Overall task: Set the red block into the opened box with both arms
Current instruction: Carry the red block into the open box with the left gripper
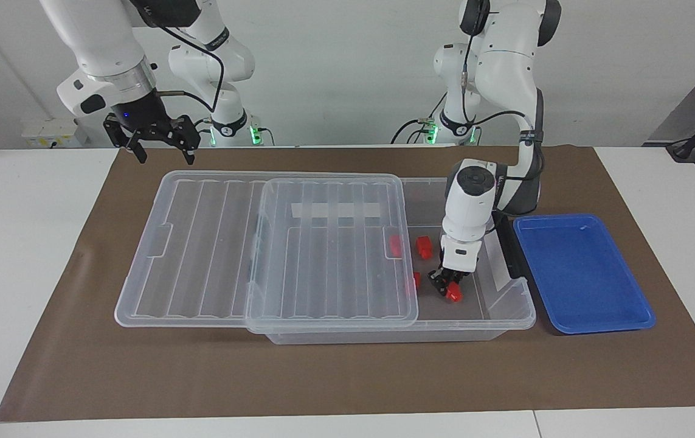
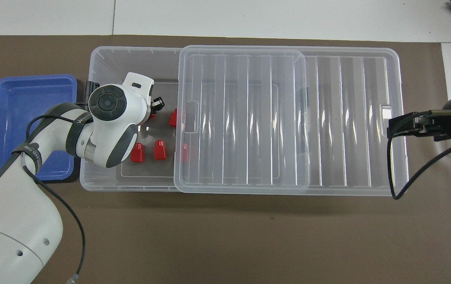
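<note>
The clear box (image 1: pixel 508 321) (image 2: pixel 91 183) stands open at the left arm's end, its ribbed lid (image 1: pixel 213 243) (image 2: pixel 347 118) slid toward the right arm's end. My left gripper (image 1: pixel 449 286) (image 2: pixel 155 108) reaches down inside the open part, shut on a red block (image 1: pixel 454 294) (image 2: pixel 152 116) held low by the box floor. Whether that block touches the floor I cannot tell. My right gripper (image 1: pixel 165 159) (image 2: pixel 392 128) waits open in the air over the lid's end edge, holding nothing.
Other red blocks lie on the box floor: two in the open (image 2: pixel 137 152) (image 2: pixel 160 150) and two at the lid's edge (image 2: pixel 173 118) (image 2: pixel 184 152). A shallow blue tray (image 1: pixel 584 274) (image 2: pixel 12 118) sits beside the box at the left arm's end, on the brown mat.
</note>
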